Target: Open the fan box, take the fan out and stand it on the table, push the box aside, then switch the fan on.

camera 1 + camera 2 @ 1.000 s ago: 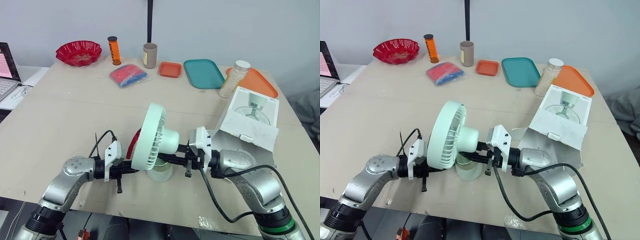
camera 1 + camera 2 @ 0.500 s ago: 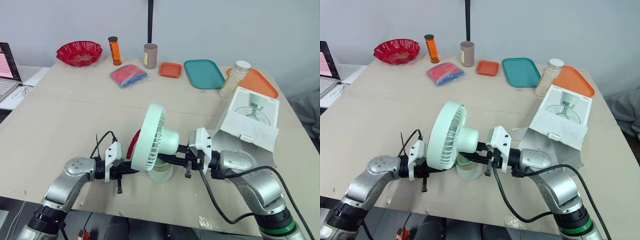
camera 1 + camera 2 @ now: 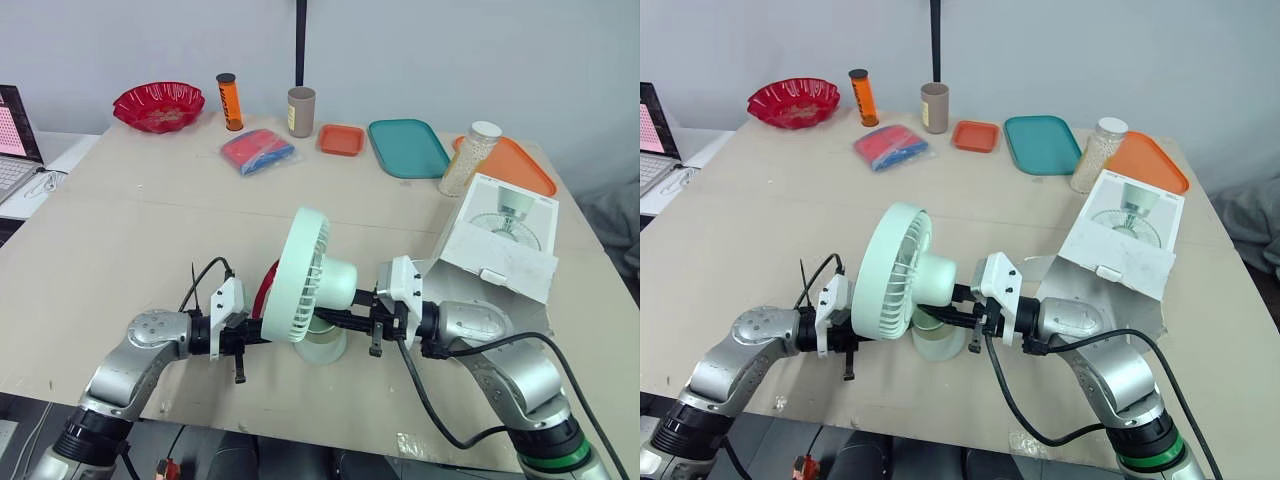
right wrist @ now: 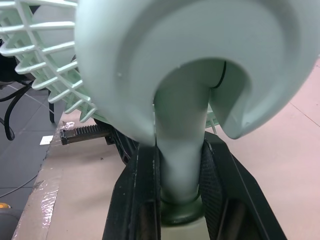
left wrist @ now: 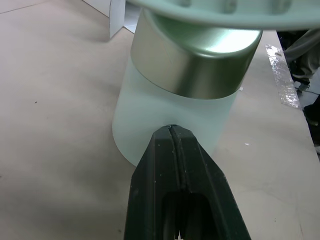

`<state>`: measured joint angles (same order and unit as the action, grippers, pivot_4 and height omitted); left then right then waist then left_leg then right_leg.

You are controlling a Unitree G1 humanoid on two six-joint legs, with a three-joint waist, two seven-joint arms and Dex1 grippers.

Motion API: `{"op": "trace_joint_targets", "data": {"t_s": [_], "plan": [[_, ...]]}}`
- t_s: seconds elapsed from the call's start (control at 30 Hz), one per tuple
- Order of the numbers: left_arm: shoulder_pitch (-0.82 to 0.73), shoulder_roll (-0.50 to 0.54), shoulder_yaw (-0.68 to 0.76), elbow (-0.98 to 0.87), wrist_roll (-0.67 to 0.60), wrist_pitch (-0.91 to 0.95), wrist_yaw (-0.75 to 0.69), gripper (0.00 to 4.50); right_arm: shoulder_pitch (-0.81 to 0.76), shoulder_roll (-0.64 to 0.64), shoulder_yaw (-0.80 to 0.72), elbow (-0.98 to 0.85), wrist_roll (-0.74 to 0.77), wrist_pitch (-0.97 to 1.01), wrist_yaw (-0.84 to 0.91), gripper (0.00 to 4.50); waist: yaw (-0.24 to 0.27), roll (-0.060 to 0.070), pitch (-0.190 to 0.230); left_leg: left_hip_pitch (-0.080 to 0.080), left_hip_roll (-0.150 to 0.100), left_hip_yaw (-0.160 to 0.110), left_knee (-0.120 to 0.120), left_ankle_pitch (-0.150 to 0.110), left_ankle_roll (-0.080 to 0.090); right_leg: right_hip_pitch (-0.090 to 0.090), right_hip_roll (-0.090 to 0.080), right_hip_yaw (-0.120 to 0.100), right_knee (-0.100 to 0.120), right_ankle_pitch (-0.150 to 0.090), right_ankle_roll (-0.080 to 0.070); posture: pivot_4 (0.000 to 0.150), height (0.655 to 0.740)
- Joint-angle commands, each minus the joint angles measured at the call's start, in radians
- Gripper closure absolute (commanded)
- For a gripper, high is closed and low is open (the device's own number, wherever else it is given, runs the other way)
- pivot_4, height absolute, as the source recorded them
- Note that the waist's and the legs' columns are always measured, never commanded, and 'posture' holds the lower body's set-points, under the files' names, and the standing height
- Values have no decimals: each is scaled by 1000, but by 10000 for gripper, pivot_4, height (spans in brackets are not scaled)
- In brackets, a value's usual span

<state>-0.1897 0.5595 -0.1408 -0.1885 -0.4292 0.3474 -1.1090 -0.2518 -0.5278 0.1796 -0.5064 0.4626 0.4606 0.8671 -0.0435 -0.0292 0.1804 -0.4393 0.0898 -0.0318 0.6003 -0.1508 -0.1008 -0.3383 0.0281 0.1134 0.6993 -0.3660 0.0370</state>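
While the beige table point(image 3: 130, 230) spreads wide under everything, the fan is our marker, so let's work out from there. The white fan box point(image 3: 500, 240) lies on the table just to the fan's right, its flap open on the side facing the fan and a picture of a fan on its top. The pale green fan point(image 3: 305, 280) is out of the box and standing upright on its round base point(image 5: 170, 115) near the table's front edge, the grille facing the robot's left.

Well beyond the fan, to the right, sits a teal tray point(image 3: 407, 147), and further right again an orange tray point(image 3: 515, 168) shows partly past the box. Far beyond the fan to the left there's a red bowl point(image 3: 157, 105).

Now the close action. The right gripper point(image 4: 180, 155) comes in from the fan's right and has its two black fingers point(image 4: 142, 190) clamped on the fan's neck point(image 4: 180, 125). The left gripper point(image 5: 171, 131) reaches in from the fan's left with its fingers pressed tight together, holding nothing, the tips right up against the base.
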Motion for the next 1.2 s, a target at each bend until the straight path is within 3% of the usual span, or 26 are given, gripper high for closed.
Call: {"op": "trace_joint_targets", "data": {"t_s": [0.03, 1.2], "plan": [[-26, -13, -8, -44, -16, -21, -12, 44770, 5, -4, 26, -9, -4, 5, 7, 40568, 0, 0, 0, 0, 0, 0, 0, 0, 0, 0, 0, 0, 0, 0, 0, 1500, 7389], [-16, 0, 36, -13, -2, -57, -24, 44770, -7, -11, 7, 19, -6, -13, 14, 40568, 3, 0, 0, 0, 0, 0, 0, 0, 0, 0, 0, 0, 0, 0, 0, 1500, 7389]]}}
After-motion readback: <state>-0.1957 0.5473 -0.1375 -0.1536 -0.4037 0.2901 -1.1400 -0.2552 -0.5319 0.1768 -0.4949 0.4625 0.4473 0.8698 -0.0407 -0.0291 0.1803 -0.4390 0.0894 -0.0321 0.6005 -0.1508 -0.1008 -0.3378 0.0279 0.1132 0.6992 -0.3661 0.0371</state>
